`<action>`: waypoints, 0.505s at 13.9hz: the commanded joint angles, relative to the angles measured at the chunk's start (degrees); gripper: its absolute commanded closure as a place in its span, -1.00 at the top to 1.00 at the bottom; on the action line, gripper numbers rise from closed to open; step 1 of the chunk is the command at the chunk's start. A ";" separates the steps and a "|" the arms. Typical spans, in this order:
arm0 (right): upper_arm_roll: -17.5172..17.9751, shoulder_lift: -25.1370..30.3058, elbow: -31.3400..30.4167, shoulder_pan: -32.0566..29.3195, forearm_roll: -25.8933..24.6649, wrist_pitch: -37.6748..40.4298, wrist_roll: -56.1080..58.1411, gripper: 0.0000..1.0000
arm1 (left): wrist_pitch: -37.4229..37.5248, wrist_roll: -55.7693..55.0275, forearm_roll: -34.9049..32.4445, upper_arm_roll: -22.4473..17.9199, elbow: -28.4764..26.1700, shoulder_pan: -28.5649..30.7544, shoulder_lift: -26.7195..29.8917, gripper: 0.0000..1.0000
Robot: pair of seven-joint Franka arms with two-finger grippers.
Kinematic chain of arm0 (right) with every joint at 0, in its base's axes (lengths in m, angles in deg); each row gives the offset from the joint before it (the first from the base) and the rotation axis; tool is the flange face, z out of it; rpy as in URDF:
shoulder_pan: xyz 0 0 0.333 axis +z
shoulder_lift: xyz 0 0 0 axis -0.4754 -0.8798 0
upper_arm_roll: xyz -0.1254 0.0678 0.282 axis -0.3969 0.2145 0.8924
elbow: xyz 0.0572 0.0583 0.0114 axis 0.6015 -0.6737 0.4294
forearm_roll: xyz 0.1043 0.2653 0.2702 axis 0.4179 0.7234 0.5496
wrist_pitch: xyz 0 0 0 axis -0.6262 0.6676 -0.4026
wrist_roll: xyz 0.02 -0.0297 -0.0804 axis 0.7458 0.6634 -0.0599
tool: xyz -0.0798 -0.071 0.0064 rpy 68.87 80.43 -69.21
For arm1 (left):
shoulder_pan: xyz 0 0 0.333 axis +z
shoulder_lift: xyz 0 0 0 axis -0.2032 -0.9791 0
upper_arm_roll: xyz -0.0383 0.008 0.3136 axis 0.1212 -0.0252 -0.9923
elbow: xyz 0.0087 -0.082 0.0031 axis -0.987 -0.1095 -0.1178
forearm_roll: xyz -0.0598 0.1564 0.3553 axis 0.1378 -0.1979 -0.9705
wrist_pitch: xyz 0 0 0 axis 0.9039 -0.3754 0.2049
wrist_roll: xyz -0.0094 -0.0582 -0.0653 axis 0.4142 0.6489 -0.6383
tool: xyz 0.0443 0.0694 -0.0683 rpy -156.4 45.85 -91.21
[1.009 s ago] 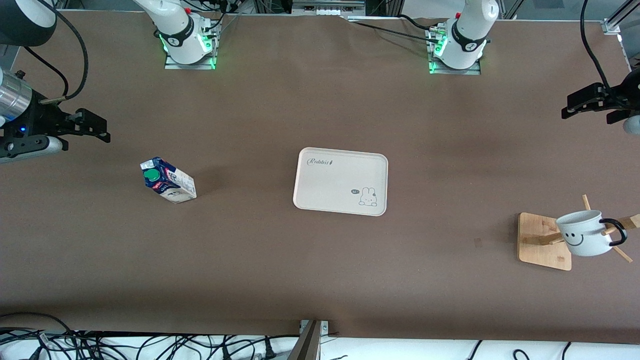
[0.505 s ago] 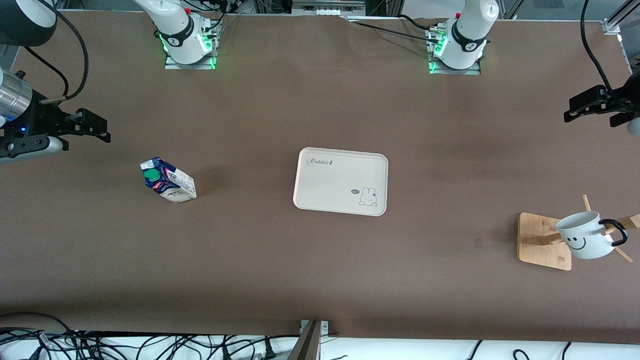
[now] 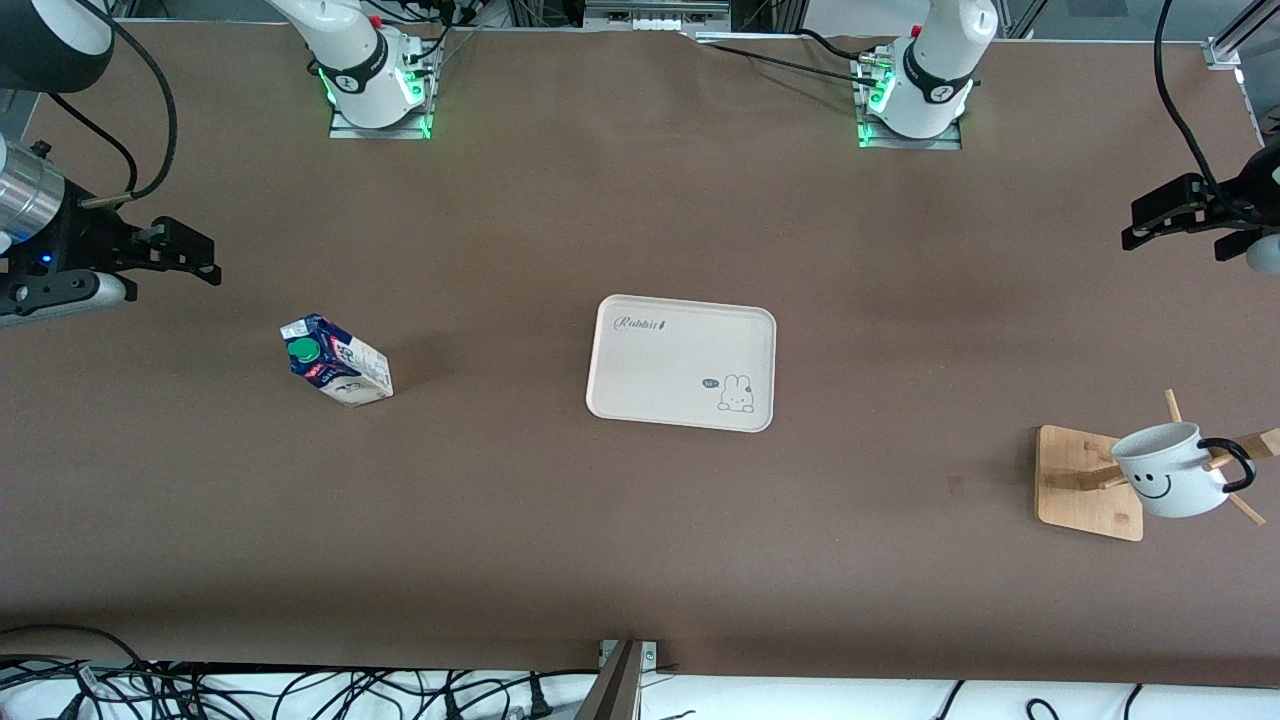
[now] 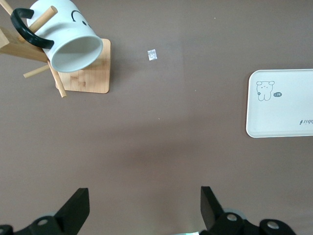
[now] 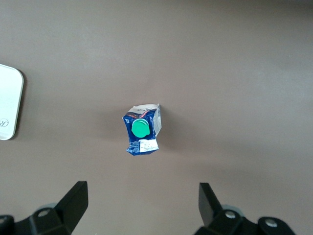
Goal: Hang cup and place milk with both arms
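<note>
1. Your cup (image 3: 1170, 482) is already hung: its black loop handle (image 3: 1228, 462) sits over a peg of the wooden rack (image 3: 1088, 484) at the left arm's end of the table, mouth tilted outward. It rests there because the peg carries it through the handle, so nothing needs to hold it.

2. Your left gripper (image 3: 1180, 212) is up in the air over bare table at that same end, well apart from the rack. In the left wrist view its fingers (image 4: 76, 208) are spread wide with nothing between them. I judge this arm to be waiting, its half of the job done.

3. Your milk (image 3: 335, 360) stands upright on the table toward the right arm's end, green cap (image 5: 140, 128) on top, well apart from the tray (image 3: 682, 362). It is not yet placed.

4. Your right gripper (image 3: 175, 252) is raised above the table near the milk, fingers (image 5: 73, 203) wide apart and empty. The wrist view looks straight down on the carton, roughly centred between them, which suits a descent onto it.

5. The tray lies in the middle, within reach of both arms, with nothing on it; I take it as the likely spot for the milk.

6. Watch the carton: it is narrow and upright, so an off-centre squeeze could tip it.
</note>
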State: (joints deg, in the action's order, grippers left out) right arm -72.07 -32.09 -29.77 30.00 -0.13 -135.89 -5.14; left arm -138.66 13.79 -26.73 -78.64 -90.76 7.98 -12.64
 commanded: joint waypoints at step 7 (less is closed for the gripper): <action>0.29 -0.26 1.01 -0.48 0.21 1.10 0.22 1.00 | -0.02 -6.20 -0.53 -0.64 -0.22 0.05 0.87 1.00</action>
State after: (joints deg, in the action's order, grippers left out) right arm -72.07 -32.09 -29.77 30.00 -0.13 -135.88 -5.13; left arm -138.66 10.93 -26.73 -79.15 -90.76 8.21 -12.64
